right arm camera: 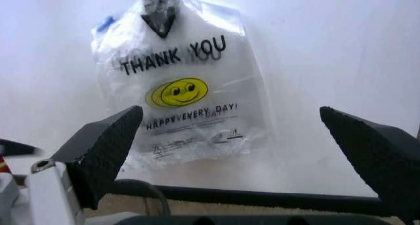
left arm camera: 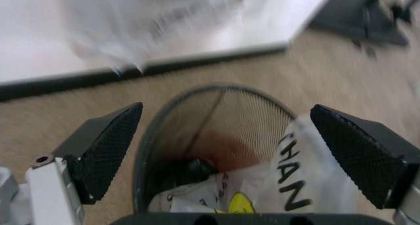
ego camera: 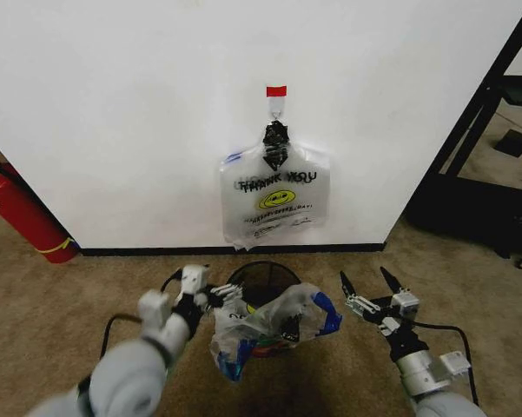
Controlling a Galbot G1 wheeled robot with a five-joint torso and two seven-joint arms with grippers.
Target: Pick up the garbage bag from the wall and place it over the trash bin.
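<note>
The garbage bag [ego camera: 276, 328] lies crumpled over the near side of the trash bin [ego camera: 262, 271], its blue streaks and yellow print showing. In the left wrist view the bag [left arm camera: 292, 185] covers part of the bin's mouth, and the mesh bin [left arm camera: 217, 121] with its red base is seen from above. My left gripper [ego camera: 226, 295] is at the bin's left rim, open [left arm camera: 226, 111] and holding nothing. My right gripper [ego camera: 362, 274] hovers open to the right of the bin, a short gap away. It faces the white wall [ego camera: 139, 113] [right arm camera: 229, 112].
A bundle of "THANK YOU" bags [ego camera: 276, 198] [right arm camera: 184, 92] hangs by a black tie from a hook under a red tape patch [ego camera: 276, 90]. A red fire extinguisher [ego camera: 22, 213] stands at the left. A black frame [ego camera: 478, 130] rises at the right. Carpet surrounds the bin.
</note>
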